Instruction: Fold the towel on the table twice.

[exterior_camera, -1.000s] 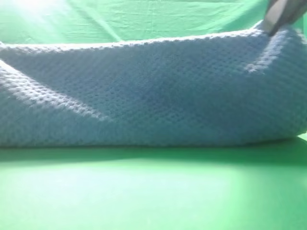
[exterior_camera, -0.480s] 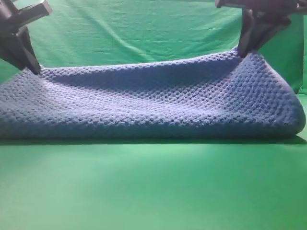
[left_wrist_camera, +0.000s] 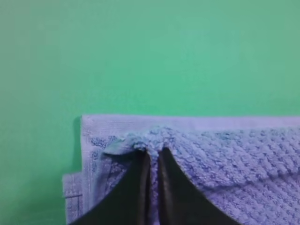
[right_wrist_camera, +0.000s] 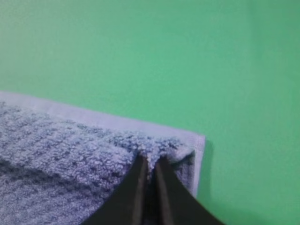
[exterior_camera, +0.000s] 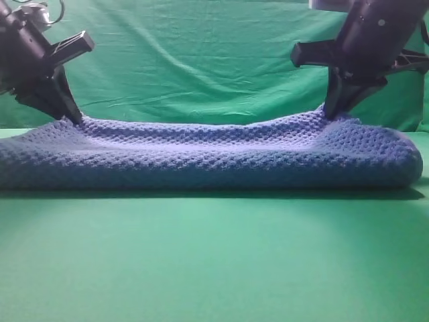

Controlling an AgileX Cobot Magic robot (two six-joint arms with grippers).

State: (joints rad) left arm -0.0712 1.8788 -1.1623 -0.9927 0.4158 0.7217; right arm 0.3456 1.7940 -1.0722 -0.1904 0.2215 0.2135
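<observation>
Towel (exterior_camera: 201, 154) folded on table (exterior_camera: 214, 261); both pincers pinch far corners; pincer bases cropped.

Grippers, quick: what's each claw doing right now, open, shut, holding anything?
Left gripper: shut on the towel, pinching its corner.
Right gripper: shut on the towel, pinching the other corner.
</observation>
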